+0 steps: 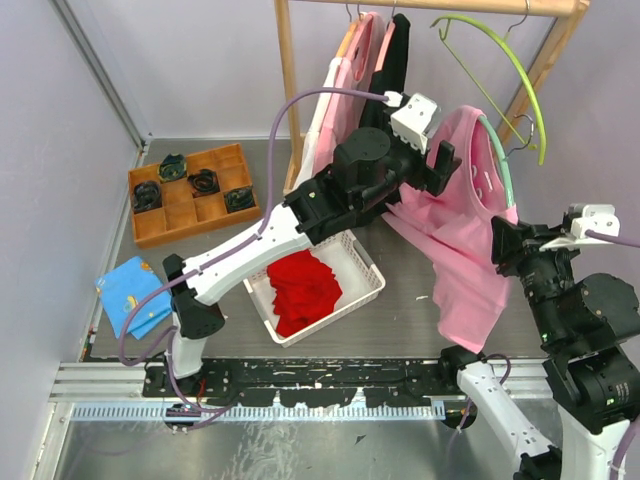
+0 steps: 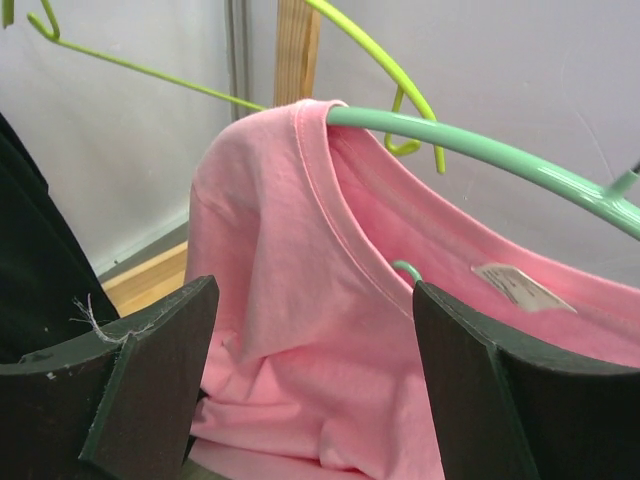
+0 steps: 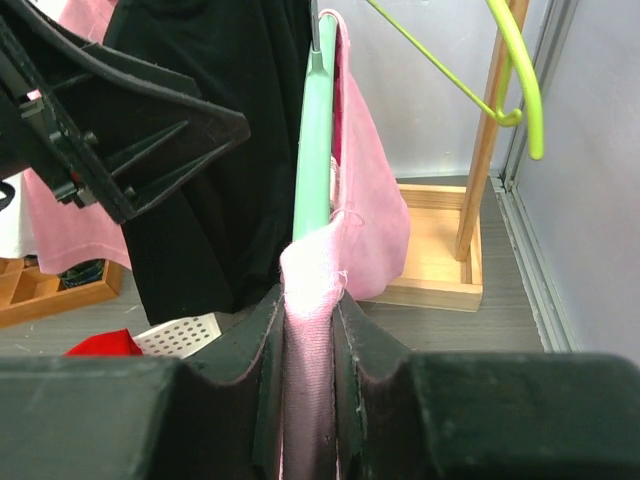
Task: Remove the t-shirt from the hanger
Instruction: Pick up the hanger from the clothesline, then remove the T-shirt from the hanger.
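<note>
A pink t-shirt (image 1: 462, 255) hangs on a mint green hanger (image 1: 503, 170) held in the air in front of the rack. My left gripper (image 1: 448, 165) is open at the shirt's left shoulder. In the left wrist view its gripper (image 2: 312, 300) straddles bunched pink cloth of the t-shirt (image 2: 300, 260), below the collar, where the hanger (image 2: 480, 150) pokes out. My right gripper (image 1: 503, 245) is shut on the shirt's right side. In the right wrist view that gripper (image 3: 310, 300) pinches the pink t-shirt (image 3: 365, 200) at the lower end of the hanger (image 3: 312, 150).
A wooden rack (image 1: 290, 90) holds a black garment (image 1: 392, 60), other shirts and an empty lime hanger (image 1: 520, 70). A white basket (image 1: 365, 285) holds red cloth. A wooden tray (image 1: 190, 195) and a blue cloth (image 1: 132, 295) lie at the left.
</note>
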